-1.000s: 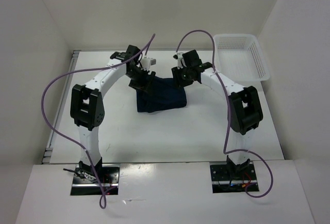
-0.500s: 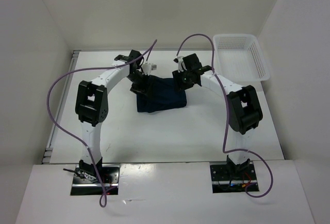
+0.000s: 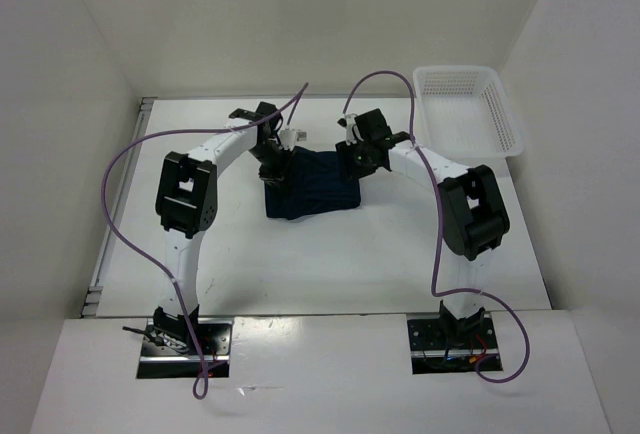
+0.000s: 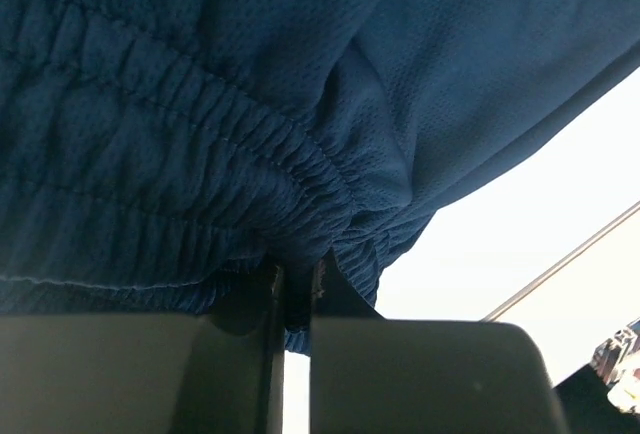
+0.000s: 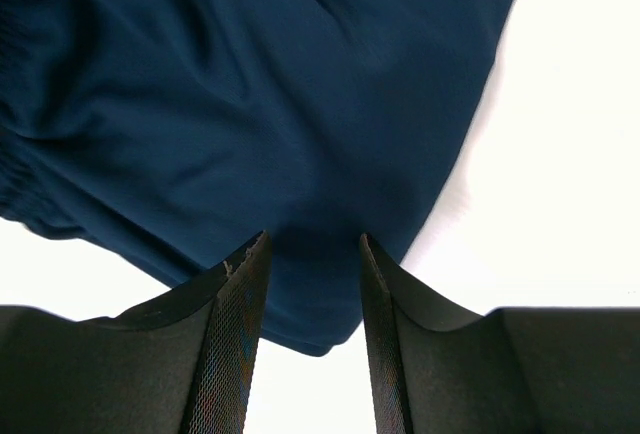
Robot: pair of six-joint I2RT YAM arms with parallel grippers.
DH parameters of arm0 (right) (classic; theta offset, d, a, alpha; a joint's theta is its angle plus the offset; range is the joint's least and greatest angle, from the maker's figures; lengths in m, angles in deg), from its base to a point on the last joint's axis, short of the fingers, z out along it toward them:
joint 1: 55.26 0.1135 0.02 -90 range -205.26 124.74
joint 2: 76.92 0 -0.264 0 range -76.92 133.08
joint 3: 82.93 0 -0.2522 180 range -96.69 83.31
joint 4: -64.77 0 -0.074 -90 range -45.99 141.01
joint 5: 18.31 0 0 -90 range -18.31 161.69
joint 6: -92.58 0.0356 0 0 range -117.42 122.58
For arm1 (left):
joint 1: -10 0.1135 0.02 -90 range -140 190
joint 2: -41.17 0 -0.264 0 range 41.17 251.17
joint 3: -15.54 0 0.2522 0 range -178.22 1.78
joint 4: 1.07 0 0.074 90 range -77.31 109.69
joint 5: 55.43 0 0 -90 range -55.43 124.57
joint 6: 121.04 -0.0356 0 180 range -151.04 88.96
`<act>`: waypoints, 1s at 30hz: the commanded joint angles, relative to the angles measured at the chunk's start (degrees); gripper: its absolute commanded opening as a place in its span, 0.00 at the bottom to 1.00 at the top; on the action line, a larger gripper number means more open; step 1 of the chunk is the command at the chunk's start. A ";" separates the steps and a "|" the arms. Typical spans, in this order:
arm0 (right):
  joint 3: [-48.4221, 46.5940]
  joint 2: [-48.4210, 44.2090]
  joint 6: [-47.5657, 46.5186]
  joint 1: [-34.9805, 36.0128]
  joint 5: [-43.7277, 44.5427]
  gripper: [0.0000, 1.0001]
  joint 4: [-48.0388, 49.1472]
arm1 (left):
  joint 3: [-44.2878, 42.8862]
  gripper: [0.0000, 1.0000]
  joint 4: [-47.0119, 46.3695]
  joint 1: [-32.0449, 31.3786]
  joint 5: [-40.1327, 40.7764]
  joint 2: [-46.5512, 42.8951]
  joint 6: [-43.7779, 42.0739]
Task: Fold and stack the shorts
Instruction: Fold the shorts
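The dark navy shorts (image 3: 312, 186) lie folded in a compact bundle at the middle of the table. My left gripper (image 3: 272, 166) is at their far left corner. In the left wrist view its jaws (image 4: 295, 274) are shut on the gathered elastic waistband (image 4: 320, 169). My right gripper (image 3: 352, 159) hovers at the far right corner. In the right wrist view it (image 5: 308, 244) stands open, fingers apart above a smooth corner of the shorts (image 5: 250, 104), with nothing pinched between them.
A white mesh basket (image 3: 468, 109) stands at the back right corner against the wall. White walls close in the table on the left, back and right. Purple cables loop above both arms.
My left gripper has gone from open to shut on the waistband, and its arm has shifted slightly right. The right gripper has come down a little towards the shorts.
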 commanded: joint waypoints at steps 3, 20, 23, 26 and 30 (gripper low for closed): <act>2.31 -0.27 -1.63 -0.35 2.25 0.45 2.59 | -4.73 0.00 2.00 0.77 -1.22 -2.63 -0.30; 5.47 1.93 -2.86 -0.35 2.78 0.44 3.12 | 1.83 0.02 19.13 2.09 -9.31 -6.41 -0.30; 4.86 2.46 -3.38 0.18 3.30 0.44 3.12 | 5.01 0.02 19.13 2.09 -9.31 -6.41 -0.30; 4.33 2.46 -3.39 0.18 3.31 0.44 3.12 | 6.32 0.09 19.13 2.09 -4.33 -5.54 -0.30; 3.80 2.46 -3.91 0.18 3.31 0.44 3.12 | 8.52 0.20 16.41 3.23 -0.61 -4.83 -0.30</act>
